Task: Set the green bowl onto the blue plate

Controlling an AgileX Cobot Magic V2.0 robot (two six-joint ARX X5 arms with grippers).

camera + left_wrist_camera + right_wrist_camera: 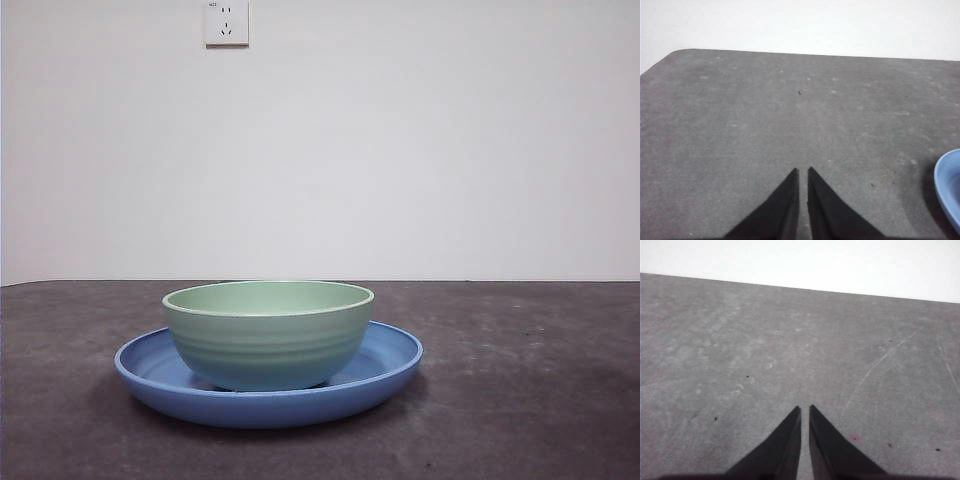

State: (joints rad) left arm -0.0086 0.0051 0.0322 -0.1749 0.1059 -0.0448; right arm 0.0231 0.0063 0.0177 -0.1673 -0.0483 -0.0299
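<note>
Left gripper [803, 172]: you are looking at its two black jaws lying together, only a thin slit between the tips, gripping nothing — it is hovering over bare table.
Right gripper [805, 410]: its jaws are likewise sitting closed on nothing, tips nearly touching, above a scuffed stretch of the table with a long pale scratch nearby.
Blue plate [390, 372]: it is resting flat on the table in the front view, wide and glossy; in the left wrist view you are seeing only a curved sliver of its rim [947, 187] at the picture's edge, well apart from the left jaws.
Green bowl [268, 335]: it is sitting upright inside the blue plate, roughly centred, its base touching the plate's floor, its rim rising clear above the plate's rim.
Table [520, 400]: dark grey and mottled, it is carrying the plate and bowl.
Wall socket [227, 22]: a white outlet is showing high on the pale wall — there is a tiny mark at its corner, too small for you to read.
Writing: you are not getting any legible brand or label on the bowl or plate.
</note>
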